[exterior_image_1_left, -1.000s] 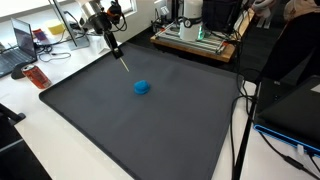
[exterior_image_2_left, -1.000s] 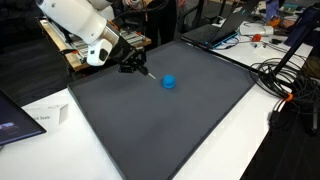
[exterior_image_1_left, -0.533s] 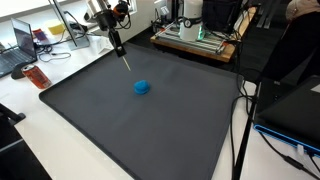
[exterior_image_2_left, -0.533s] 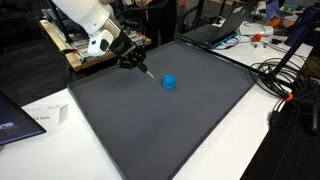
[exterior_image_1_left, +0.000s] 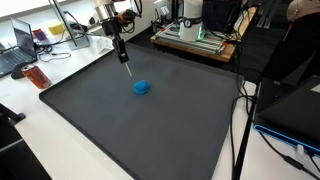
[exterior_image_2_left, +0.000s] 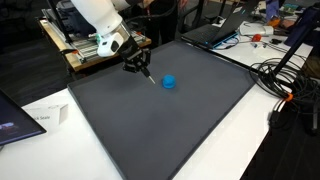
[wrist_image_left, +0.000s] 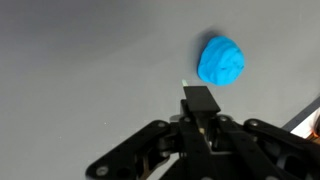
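A small blue lump (exterior_image_1_left: 142, 87) lies on the dark grey mat (exterior_image_1_left: 120, 135); it also shows in the other exterior view (exterior_image_2_left: 169, 82) and in the wrist view (wrist_image_left: 221, 60). My gripper (exterior_image_1_left: 120, 42) (exterior_image_2_left: 136, 64) is shut on a thin pale stick (exterior_image_1_left: 125, 58) that points down at the mat. The stick's tip (exterior_image_2_left: 150, 80) hovers just beside the lump, apart from it. In the wrist view the gripper (wrist_image_left: 200, 118) clamps the stick (wrist_image_left: 200, 98), whose end sits just below and to the left of the lump.
A red can (exterior_image_1_left: 36, 76) and a laptop (exterior_image_1_left: 20, 45) stand off the mat's edge. Lab equipment (exterior_image_1_left: 200, 32) sits on a bench behind. Cables (exterior_image_2_left: 285, 80) and another laptop (exterior_image_2_left: 212, 32) lie beside the mat, and a paper (exterior_image_2_left: 40, 118) near its corner.
The arm has shifted a little toward the blue lump, and the stick now hangs more upright. The lump has not moved.
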